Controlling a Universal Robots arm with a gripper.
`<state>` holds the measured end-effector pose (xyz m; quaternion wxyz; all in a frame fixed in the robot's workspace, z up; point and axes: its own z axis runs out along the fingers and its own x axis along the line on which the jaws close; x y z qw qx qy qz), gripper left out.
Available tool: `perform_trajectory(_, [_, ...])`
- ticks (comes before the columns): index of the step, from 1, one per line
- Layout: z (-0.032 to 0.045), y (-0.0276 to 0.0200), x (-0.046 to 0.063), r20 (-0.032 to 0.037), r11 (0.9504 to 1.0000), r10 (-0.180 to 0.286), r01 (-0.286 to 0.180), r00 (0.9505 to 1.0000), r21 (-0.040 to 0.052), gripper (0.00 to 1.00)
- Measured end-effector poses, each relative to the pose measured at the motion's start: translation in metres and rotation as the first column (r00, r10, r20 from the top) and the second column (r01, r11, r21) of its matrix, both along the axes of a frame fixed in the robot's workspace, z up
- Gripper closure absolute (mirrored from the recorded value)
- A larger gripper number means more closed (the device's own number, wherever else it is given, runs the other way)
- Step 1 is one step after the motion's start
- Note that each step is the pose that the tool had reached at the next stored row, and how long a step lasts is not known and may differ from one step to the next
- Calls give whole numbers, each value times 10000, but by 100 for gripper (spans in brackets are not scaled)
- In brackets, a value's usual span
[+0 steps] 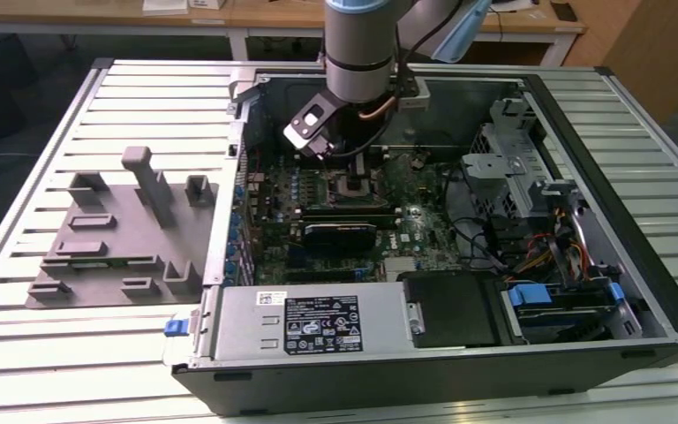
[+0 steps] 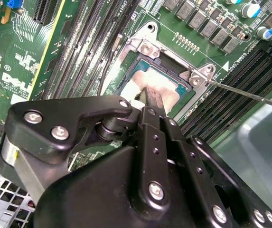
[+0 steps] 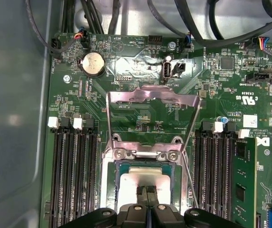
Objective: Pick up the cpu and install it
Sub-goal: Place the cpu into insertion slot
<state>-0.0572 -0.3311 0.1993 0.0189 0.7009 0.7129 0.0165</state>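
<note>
The cpu (image 3: 145, 181), a square chip with a shiny silver top, lies flat inside the motherboard socket (image 3: 119, 187); it also shows in the second wrist view (image 2: 162, 88). My gripper (image 3: 147, 194) hangs directly over the chip's middle, its two narrow fingertips (image 2: 155, 100) pressed together and far narrower than the chip. Whether they touch the metal top I cannot tell. In the exterior view the gripper (image 1: 351, 163) reaches down into the open computer case just above the socket (image 1: 357, 187).
The socket's metal load plate (image 3: 152, 95) stands swung up behind the chip, and its thin lever (image 3: 189, 183) is raised beside it. Memory slots (image 3: 74, 175) flank the socket. A grey fixture plate (image 1: 116, 238) lies at the exterior view's left, outside the case (image 1: 433, 353).
</note>
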Motion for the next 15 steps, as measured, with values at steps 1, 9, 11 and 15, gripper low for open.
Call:
perform_trajectory(1, [-4, -1, 0, -2, 10000, 0, 0, 10000, -3, 89])
perform_trajectory(9, [-12, 0, 0, -1, 10000, 0, 0, 10000, -1, 89])
perform_trajectory(11, [-12, 0, 0, 0, 10000, 0, 0, 10000, 1, 89])
perform_trajectory(15, [22, 1, 0, 2, 10000, 0, 0, 10000, 4, 89])
